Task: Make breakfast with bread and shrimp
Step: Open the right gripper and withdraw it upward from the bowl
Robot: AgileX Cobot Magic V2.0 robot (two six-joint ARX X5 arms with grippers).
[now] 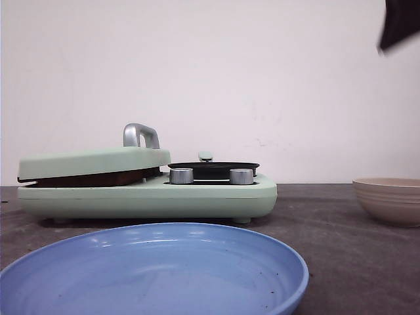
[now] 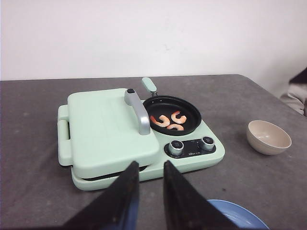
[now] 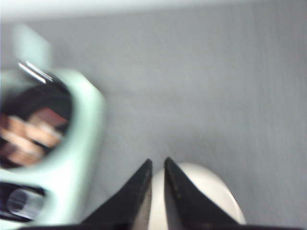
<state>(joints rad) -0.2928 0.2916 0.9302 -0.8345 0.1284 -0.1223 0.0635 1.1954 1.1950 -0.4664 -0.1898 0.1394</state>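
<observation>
Three curled orange-pink shrimp (image 2: 168, 120) lie in the small black pan (image 2: 192, 109) on the mint-green breakfast maker (image 2: 105, 129); in the right wrist view the shrimp (image 3: 29, 136) are a blur. Its flat lid (image 1: 92, 161) is down, and the bread is hidden; only a dark brown strip (image 1: 92, 178) shows in the gap under the lid. My left gripper (image 2: 151, 165) hangs open and empty above the table in front of the maker. My right gripper (image 3: 156, 163) is over the beige bowl (image 3: 211, 196), its fingers a narrow slit apart with nothing between them.
A blue plate (image 1: 157, 275) sits nearest me, in front of the maker. The beige ribbed bowl (image 1: 388, 200) stands to the right and looks empty (image 2: 268, 137). Two silver knobs (image 1: 182, 175) face front. A dark part of the right arm (image 1: 400, 23) hangs high at the right.
</observation>
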